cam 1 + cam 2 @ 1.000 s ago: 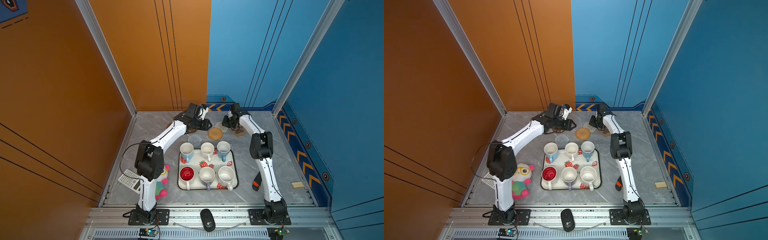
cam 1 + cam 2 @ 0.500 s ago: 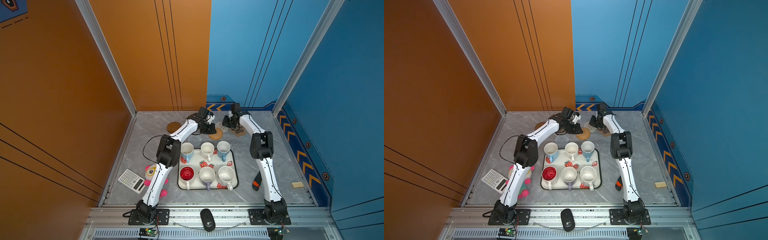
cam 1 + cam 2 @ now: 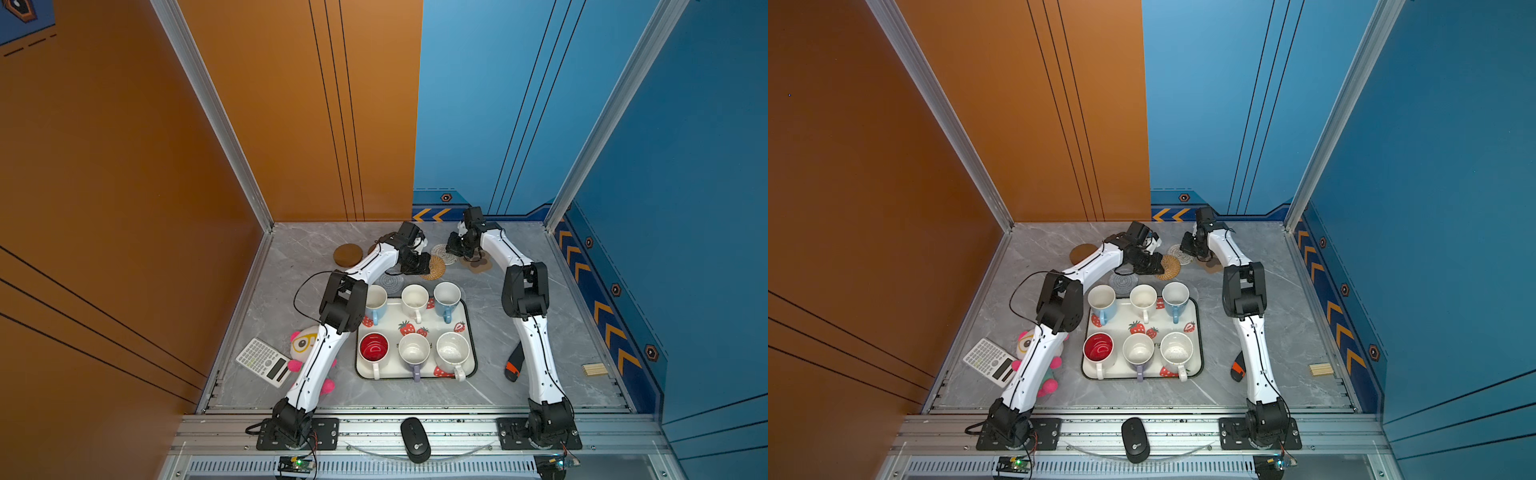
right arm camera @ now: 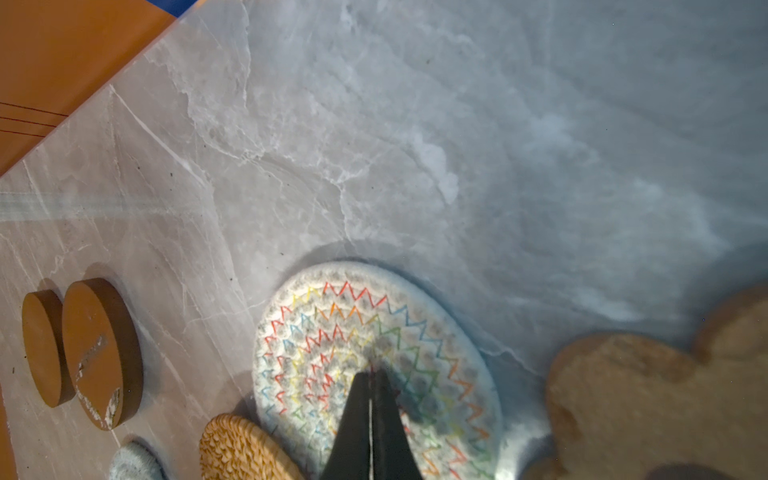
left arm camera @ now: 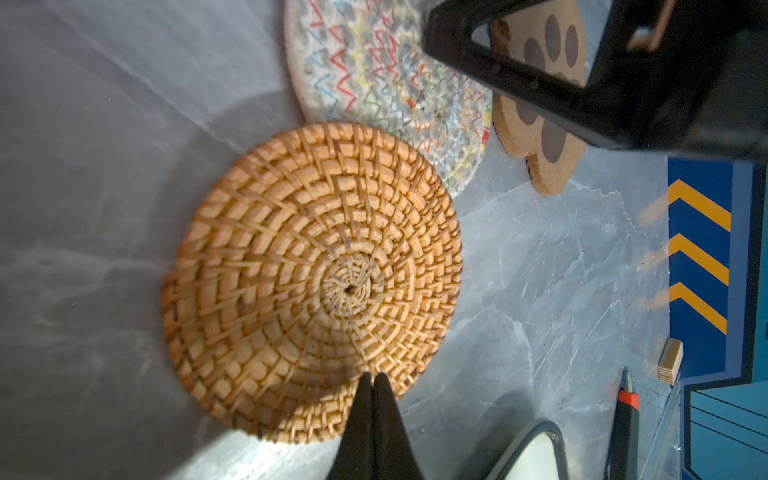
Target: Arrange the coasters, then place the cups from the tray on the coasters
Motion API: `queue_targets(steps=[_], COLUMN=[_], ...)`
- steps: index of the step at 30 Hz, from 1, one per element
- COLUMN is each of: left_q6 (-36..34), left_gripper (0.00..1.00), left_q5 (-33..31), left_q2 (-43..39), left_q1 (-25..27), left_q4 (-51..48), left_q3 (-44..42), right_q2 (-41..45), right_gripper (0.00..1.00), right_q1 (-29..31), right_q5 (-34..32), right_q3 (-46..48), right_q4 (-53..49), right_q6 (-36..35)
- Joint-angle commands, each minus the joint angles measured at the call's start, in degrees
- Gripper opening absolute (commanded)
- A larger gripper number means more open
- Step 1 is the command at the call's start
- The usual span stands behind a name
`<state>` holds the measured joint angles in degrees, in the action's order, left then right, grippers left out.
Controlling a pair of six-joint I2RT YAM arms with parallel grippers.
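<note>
Marble table (image 3: 490, 390) carries tray (image 3: 432, 322), coasters (image 3: 348, 254) (calculator (image 3: 264, 362) too).

Tan woven coaster (image 5: 311, 282), rainbow-zigzag whitish coaster (image 4: 332, 332)

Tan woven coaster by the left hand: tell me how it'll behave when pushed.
Likely stiff: the coiled weave of the tan woven coaster keeps a disc shape, so it should slide whole. Probably light, and the table looks smooth, so it may pivot under the shut left hand.

Coarse woven straw on the tan coaster (image 5: 311, 282), soft stitched rope on the whitish coaster (image 4: 353, 332). Grainy matt cork on the paw-print coaster (image 5: 548, 176), over a smooth marble-look table (image 4: 415, 124).
</note>
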<state>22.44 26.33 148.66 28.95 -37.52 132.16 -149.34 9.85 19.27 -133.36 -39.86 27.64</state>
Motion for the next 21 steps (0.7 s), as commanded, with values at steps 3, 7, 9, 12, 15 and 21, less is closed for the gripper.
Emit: queue_targets(steps=[3,7,9,12,15,21], left_q6=[1.55,2.49,3.30,4.18,4.36,4.80], left_gripper=[0.00,0.00,0.00,0.00,0.00,0.00], left_q5=[-2.90,-3.89,-4.00,-4.79,-5.31,-5.80], left_q2=[2.03,2.55,2.93,3.00,3.29,4.56], left_q1=[-0.65,-1.30,-1.76,-2.40,-2.60,-2.76], left_q4=[-0.85,-0.89,-0.89,-0.89,-0.89,-0.89], left_q3=[0.61,0.21,0.29,0.21,0.83,2.92], right_q2=[1.72,3.01,3.50,4.06,4.45,5.11], right_gripper=[0.00,0.00,0.00,0.00,0.00,0.00], right_q1=[-0.39,-0.60,-0.77,-0.94,-1.21,-1.72], right_q5=[-1.04,-1.25,-1.34,-1.40,-1.34,-1.69], right_q3=[3.66,5.91,6.98,8.17,8.71,9.08], right_q4=[-5.14,-5.16,-5.19,-5.23,-5.22,-5.17], right_q6=[-2.49,-3.41,-3.71,-4.08,-4.25,-4.26])
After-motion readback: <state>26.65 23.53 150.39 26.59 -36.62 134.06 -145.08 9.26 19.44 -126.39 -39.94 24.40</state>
